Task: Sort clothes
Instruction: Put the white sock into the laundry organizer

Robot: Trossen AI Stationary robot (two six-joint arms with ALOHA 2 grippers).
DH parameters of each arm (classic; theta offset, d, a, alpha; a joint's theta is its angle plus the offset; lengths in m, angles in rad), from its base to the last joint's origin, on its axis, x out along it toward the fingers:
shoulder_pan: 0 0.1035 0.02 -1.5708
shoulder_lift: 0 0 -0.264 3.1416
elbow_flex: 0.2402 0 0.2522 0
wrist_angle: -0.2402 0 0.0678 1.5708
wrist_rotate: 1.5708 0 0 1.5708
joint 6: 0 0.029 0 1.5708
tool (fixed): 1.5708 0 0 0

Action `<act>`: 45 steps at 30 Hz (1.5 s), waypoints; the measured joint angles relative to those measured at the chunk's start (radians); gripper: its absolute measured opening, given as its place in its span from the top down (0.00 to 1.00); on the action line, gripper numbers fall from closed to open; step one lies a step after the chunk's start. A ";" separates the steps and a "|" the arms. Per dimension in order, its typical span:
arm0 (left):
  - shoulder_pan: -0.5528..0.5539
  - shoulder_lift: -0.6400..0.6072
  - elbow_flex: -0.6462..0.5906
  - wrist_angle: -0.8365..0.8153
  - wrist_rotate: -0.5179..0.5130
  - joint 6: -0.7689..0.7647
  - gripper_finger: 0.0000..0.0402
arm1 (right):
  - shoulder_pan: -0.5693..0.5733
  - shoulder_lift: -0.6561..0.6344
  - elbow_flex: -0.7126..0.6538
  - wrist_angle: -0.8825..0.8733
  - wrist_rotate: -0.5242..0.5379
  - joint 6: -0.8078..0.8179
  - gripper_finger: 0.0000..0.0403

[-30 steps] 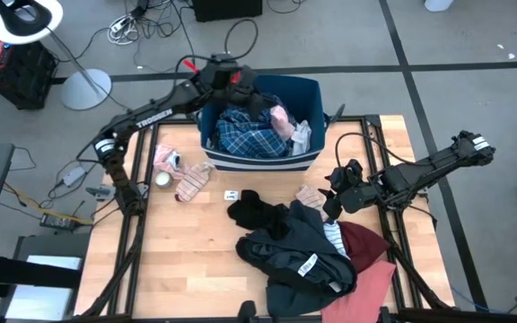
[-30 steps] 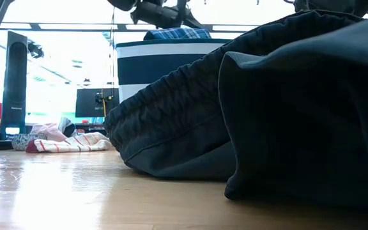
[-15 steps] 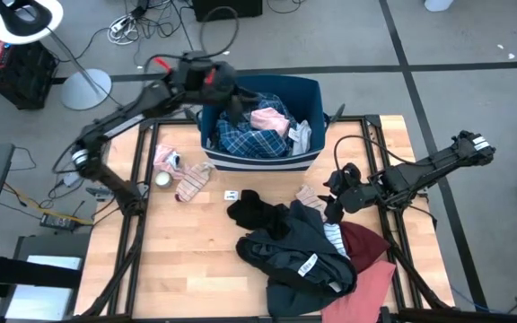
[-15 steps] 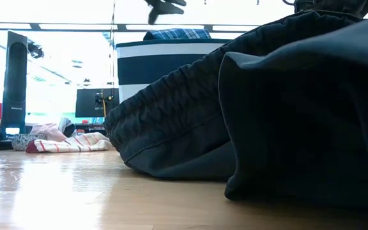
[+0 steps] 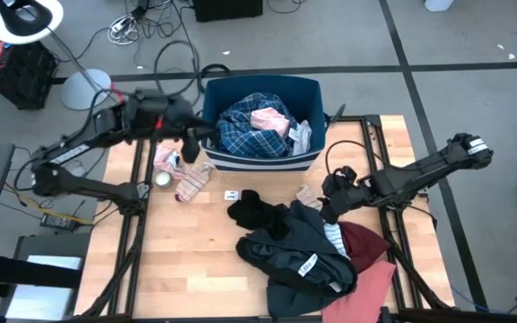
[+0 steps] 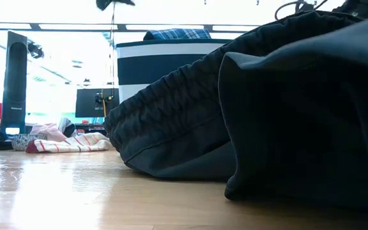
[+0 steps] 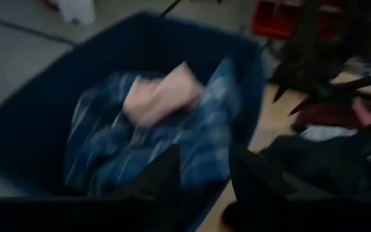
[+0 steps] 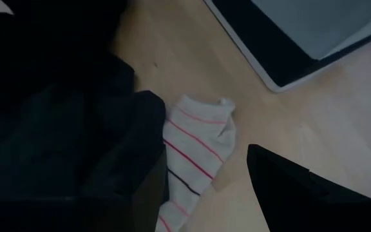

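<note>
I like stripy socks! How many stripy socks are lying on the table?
2: one striped sock left of the bin, one striped sock beside the right gripper. More may hide under clothes.

Wooden table point(image 5: 187, 260), navy bin point(image 5: 260, 160), striped socks point(image 5: 192, 182), dark garment heap point(image 5: 294, 251)

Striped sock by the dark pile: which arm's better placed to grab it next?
Probably right. The right gripper hangs open beside the striped sock, which shows in the middle of its wrist view. The left gripper is open too, but off by the bin.
</note>
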 joint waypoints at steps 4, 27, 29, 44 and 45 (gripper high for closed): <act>0.000 -0.141 -0.210 0.048 -0.039 -0.074 0.66 | -0.030 0.014 0.000 0.024 -0.036 -0.004 0.46; 0.109 -0.217 -0.667 -0.180 -0.248 -0.500 0.66 | -0.038 0.014 0.000 0.052 -0.040 -0.021 0.46; 0.119 -0.194 -0.677 -0.185 -0.244 -0.500 0.66 | -0.038 0.014 0.000 0.051 -0.040 -0.029 0.46; 0.159 -0.018 -0.693 -0.181 -0.324 -0.496 0.66 | -0.038 0.014 0.000 0.052 -0.039 -0.034 0.46; 0.163 -0.009 -0.693 -0.181 -0.327 -0.496 0.66 | -0.038 0.014 0.000 0.052 -0.039 -0.034 0.46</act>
